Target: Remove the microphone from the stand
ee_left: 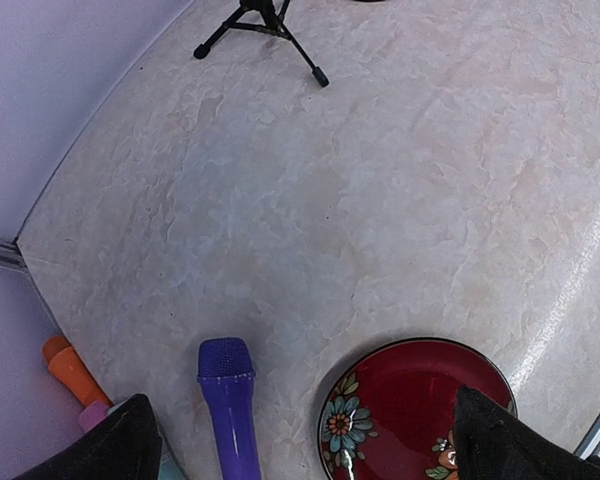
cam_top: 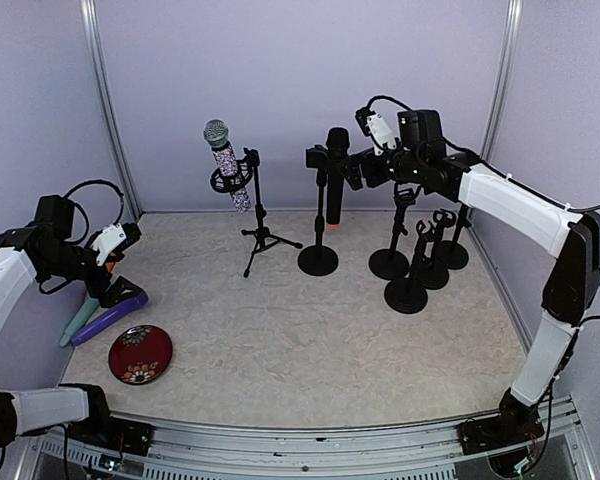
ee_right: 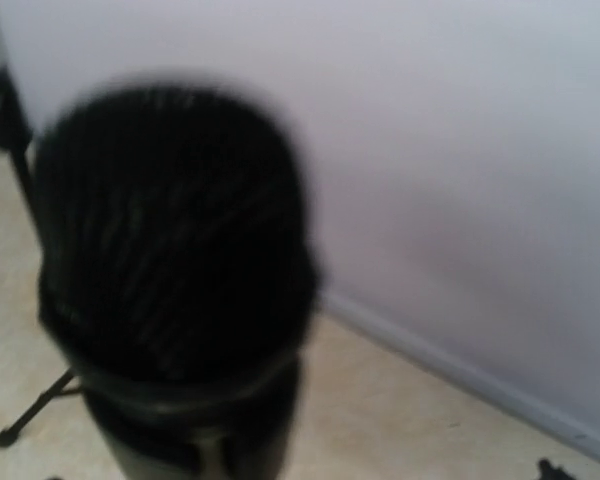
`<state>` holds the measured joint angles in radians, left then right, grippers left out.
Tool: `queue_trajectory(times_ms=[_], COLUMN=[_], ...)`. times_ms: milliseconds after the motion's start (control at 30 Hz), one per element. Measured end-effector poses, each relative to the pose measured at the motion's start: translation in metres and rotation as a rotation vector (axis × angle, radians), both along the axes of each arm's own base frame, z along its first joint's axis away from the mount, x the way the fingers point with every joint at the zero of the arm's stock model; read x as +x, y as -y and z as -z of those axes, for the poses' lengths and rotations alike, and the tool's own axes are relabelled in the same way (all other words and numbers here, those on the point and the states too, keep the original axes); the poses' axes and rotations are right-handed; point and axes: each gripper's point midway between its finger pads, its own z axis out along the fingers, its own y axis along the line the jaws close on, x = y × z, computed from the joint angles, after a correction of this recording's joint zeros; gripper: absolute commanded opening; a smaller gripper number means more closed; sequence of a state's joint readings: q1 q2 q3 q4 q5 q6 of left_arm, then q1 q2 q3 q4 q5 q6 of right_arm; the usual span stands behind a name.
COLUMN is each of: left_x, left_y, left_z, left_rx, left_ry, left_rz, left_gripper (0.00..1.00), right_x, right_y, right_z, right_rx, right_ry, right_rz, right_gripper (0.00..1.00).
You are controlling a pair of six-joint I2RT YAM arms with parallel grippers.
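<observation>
My right gripper (cam_top: 336, 164) is spread, both fingers just to the right of the black microphone (cam_top: 337, 140), which stands upright in its stand (cam_top: 318, 260) near the surface's back edge. I cannot tell whether I touch it. My right wrist view shows only its blurred head, with my fingers out of frame. My left gripper (ee_left: 310, 450), spread wide with its tips cropped, hangs over a purple microphone (ee_left: 228, 400) and a red plate (ee_left: 430, 390) at the front-left corner.
</observation>
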<state>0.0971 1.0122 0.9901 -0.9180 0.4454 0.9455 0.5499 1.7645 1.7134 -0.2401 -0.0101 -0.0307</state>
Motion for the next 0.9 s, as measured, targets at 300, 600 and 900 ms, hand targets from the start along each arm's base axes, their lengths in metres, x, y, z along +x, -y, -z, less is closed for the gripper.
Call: queue_trajectory(times_ms=[300,600,900], left_x=[-0.002,-0.015,-0.028], left_y=[0.001,-0.005,-0.013], left_z=[-0.001,0.007,0.020], left_rx=[-0.011,0.023,0.058], left_ry=[-0.006,-0.032,-0.108], left_rz=[-0.011,-0.042,-0.079], left_gripper=[0.99,0.99,0.99], right_x=[0.010,0.033,0.022], right_y=[-0.027,-0.045,-0.060], right_z=[0.034,0.026,0.024], right_rx=[-0.005,0.059,0.108], right_ry=[-0.062,-0.022,-0.008], right_rz=[-0.103,-0.113,-0.132], right_gripper=[0.97,0.64,0.15])
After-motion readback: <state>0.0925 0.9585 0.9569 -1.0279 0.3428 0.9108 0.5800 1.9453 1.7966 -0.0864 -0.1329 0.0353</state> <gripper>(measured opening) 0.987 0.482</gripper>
